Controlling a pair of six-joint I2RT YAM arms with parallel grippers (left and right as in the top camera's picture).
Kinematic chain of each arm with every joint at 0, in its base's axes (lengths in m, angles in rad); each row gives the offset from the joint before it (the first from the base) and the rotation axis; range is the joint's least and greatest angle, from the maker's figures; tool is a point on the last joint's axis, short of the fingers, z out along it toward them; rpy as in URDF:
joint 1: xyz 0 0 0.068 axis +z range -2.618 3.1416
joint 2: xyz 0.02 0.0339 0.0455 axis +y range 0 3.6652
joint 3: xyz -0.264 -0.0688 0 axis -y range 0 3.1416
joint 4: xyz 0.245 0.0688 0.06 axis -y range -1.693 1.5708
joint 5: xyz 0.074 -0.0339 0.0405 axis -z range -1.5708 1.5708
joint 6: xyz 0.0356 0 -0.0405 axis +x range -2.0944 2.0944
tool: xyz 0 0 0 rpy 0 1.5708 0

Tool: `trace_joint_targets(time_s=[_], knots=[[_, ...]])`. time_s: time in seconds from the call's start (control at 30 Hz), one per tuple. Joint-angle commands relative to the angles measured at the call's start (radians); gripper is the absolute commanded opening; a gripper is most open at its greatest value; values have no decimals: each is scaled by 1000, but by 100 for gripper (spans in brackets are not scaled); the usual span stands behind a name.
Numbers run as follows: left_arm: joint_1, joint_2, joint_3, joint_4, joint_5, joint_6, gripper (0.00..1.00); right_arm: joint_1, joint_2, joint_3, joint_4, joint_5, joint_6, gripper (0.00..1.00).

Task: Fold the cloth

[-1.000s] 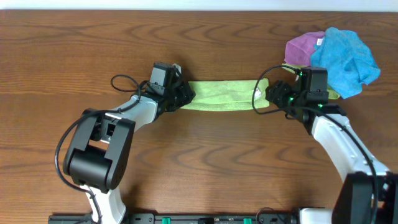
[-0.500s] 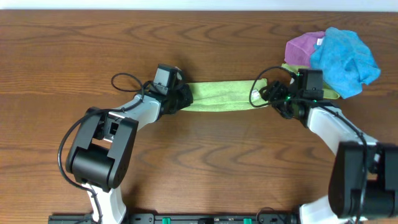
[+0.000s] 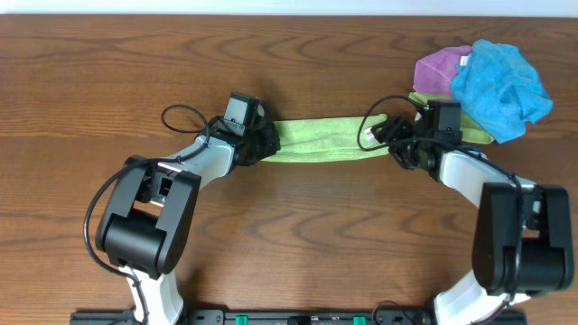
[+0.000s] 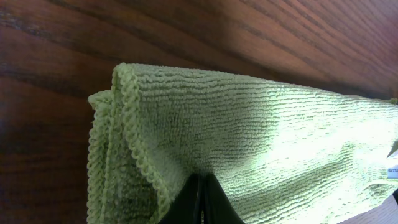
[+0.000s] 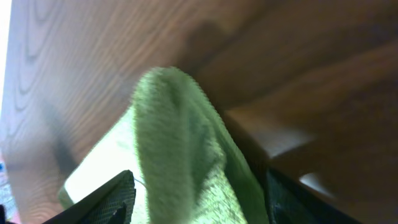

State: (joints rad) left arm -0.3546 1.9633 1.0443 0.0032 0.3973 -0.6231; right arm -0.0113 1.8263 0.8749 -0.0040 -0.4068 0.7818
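It looked like a robotics lab: a left arm (image 3: 144,212) and a right arm (image 3: 515,244) stood on a mounting rail (image 3: 298,318) at the lower edge of a wood-grain desk (image 3: 298,244), with a blue cloth (image 3: 501,81) and a purple cloth (image 3: 435,70) heaped upper right.

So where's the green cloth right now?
In the overhead view, the cloth is a narrow band in the middle, stretched between the left gripper and the right gripper, left of the purple cloth and blue cloth.

lime-green cloth (image 3: 321,140), narrow folded strip
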Motion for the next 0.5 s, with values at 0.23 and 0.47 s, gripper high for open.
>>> trace_joint_targets(time_s=[0.23,0.47], knots=[[-3,21,-20,-56,-34,22,6,63,106,-5,92,13,32,42],[-3,21,-20,-56,-25,22,6,65,101,-5,219,-26,-39,1]])
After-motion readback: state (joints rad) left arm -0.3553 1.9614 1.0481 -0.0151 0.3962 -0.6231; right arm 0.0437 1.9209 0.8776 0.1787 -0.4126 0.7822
